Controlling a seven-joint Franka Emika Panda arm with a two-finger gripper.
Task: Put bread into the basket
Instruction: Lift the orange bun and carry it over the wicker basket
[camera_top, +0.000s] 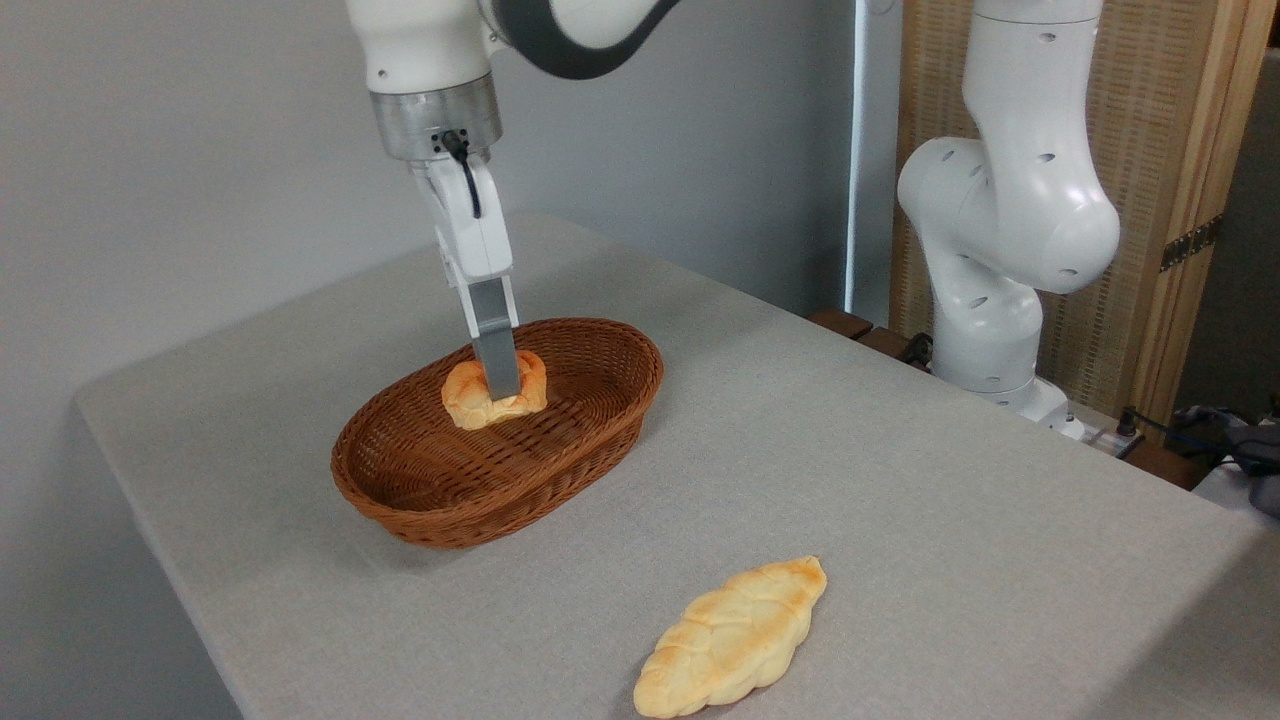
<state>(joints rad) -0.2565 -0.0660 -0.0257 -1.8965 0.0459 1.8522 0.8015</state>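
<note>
Woven wicker basket (560, 470), matt grey cloth table (900, 480), glossy white plastic arm (1010, 200), matt crusty bread (470, 400)

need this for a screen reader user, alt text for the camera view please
A robot arm's gripper holds a small orange bun over a brown wicker basket on a grey table. A pale braided loaf lies on the table nearer the camera, to the right of the basket.

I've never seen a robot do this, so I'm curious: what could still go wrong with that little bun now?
The claw is shut on the bun, held above the basket's floor. Let go from there, it might bounce or roll toward the rim. It also hangs nearer the far wall than the middle, so a tumble could carry it out.
</note>
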